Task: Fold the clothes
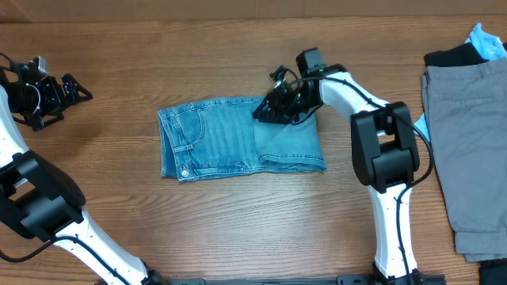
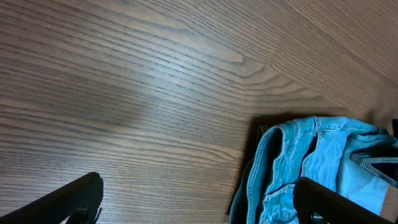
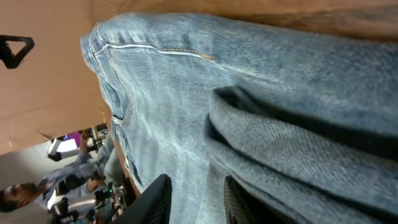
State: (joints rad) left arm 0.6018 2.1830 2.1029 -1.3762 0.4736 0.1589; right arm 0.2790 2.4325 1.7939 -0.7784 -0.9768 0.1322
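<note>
Far left, my left gripper [image 2: 198, 180] hung with its fingers wide apart over bare bench [image 1: 119, 206], holding nothing and well clear of the jeans [image 1: 214, 138]. The jeans lay folded into a compact rectangle mid-bench, waistband and button at the left end. With nothing pinning that end, I judged that any pull from the other side could drag the whole bundle or slide its layers askew.

My right gripper [image 1: 273, 111] sat low on the far edge of the jeans, near the middle. Denim bulged right against its fingers, but I could not tell whether they were clamped on a layer. If it caught on lifting, the top fold could peel open.

Farther right, the grey shorts [image 1: 467, 142] and a black garment [image 1: 451, 57] waited unfolded, and a wide swing could snag them.
</note>
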